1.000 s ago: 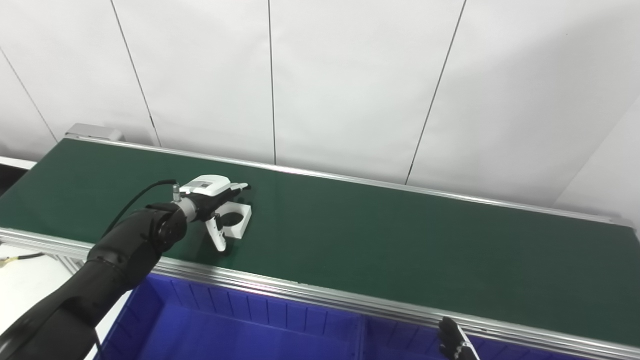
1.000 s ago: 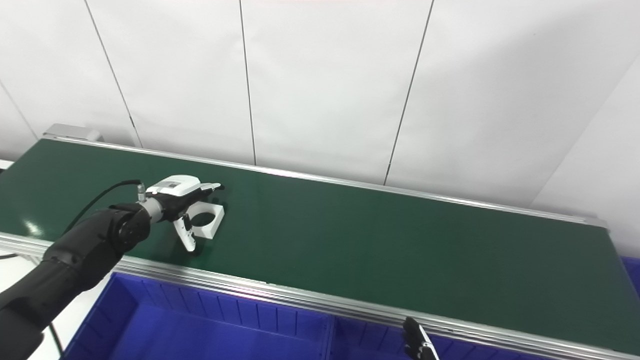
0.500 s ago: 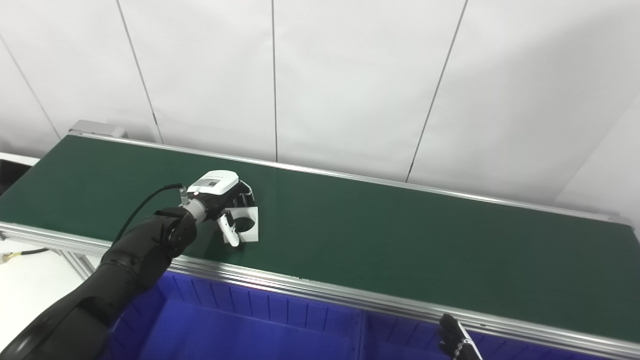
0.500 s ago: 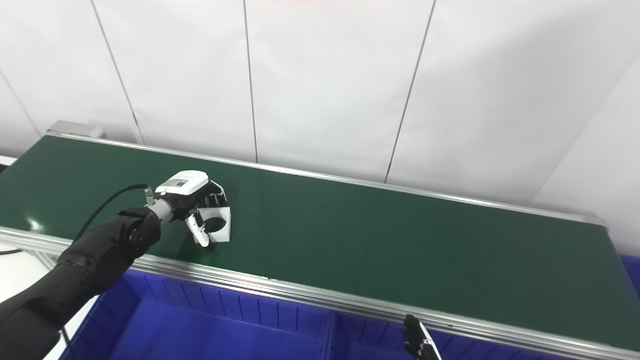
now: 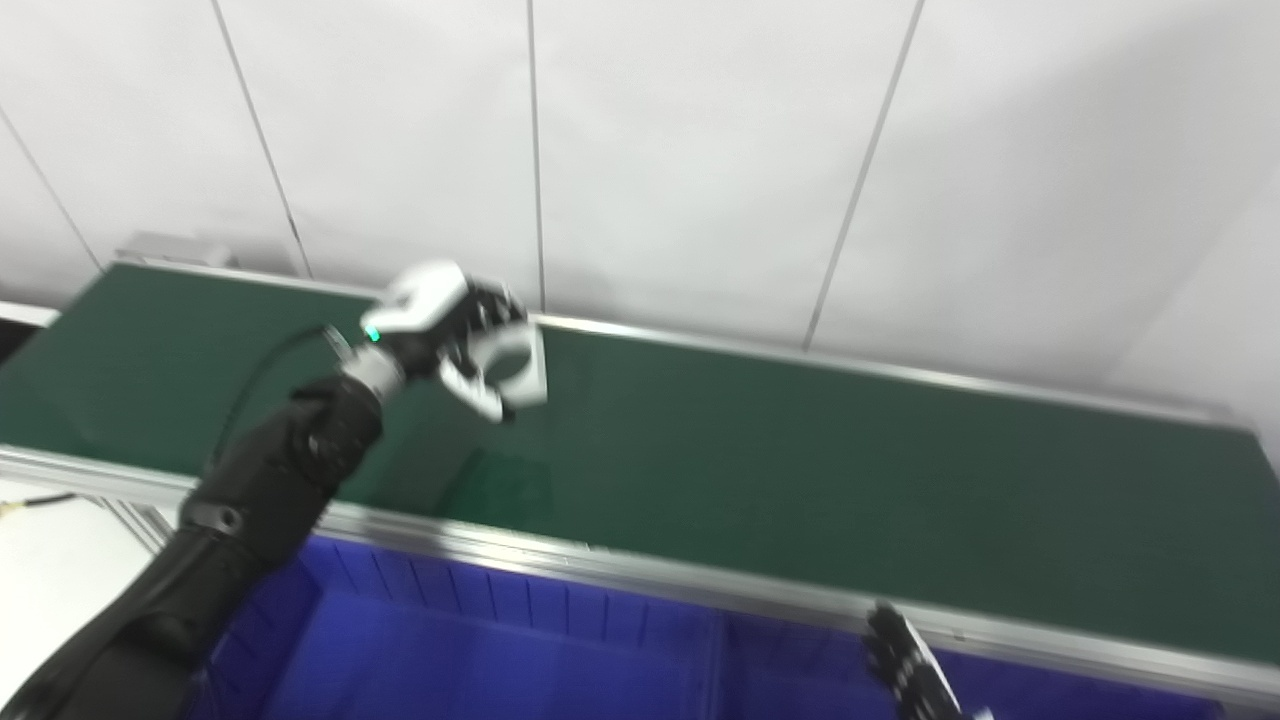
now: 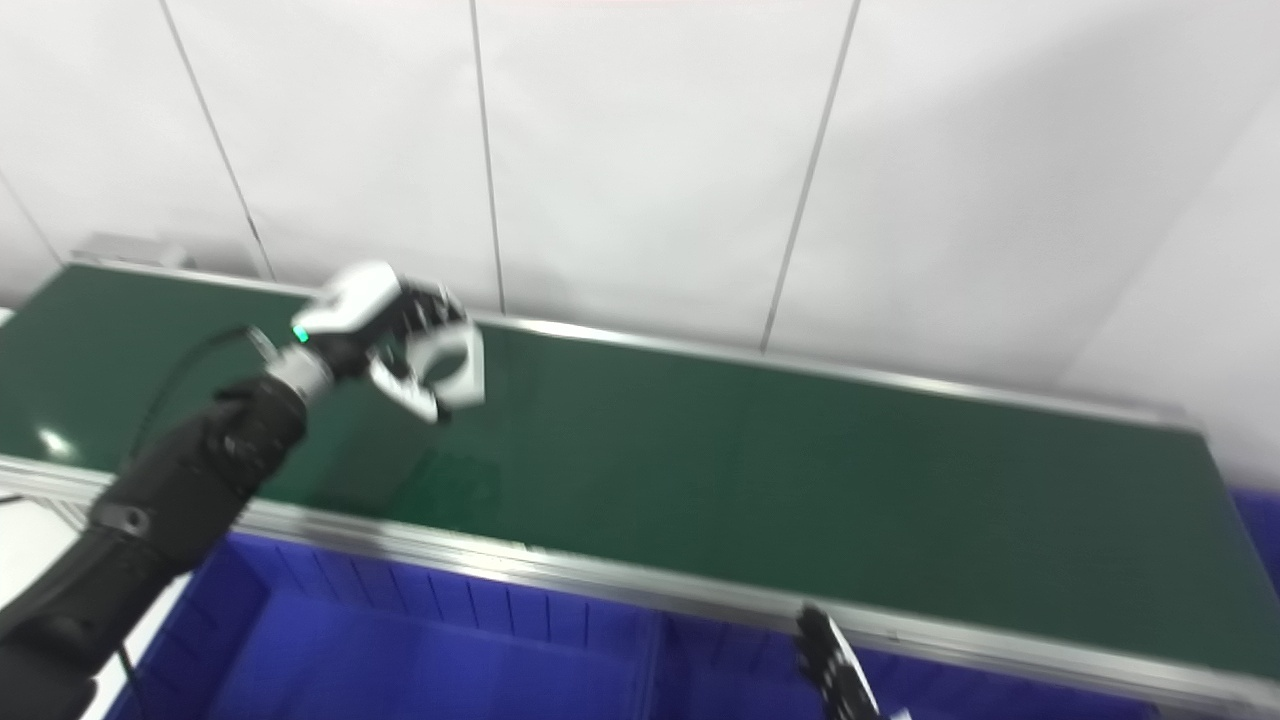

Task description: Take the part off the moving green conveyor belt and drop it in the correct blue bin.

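Note:
My left hand [image 5: 450, 330] is shut on a white square part with a round hole [image 5: 522, 362] and holds it in the air above the left half of the green conveyor belt [image 5: 800, 470]. It also shows in the right eye view [image 6: 455, 362], blurred by motion. The part's shadow lies on the belt below it. Only the dark fingertips of my right hand [image 5: 905, 668] show at the bottom edge, over the blue bin; I cannot tell how they stand.
A blue bin [image 5: 480, 650] with a dividing wall [image 5: 722, 655] runs along the belt's near side, in front of a metal rail [image 5: 620, 565]. A white panelled wall stands behind the belt. A white surface lies at the far left.
My left hand closed on the white part and has lifted it off the belt, up and slightly right. The camera has shifted a little. The right hand stays at the bottom edge.

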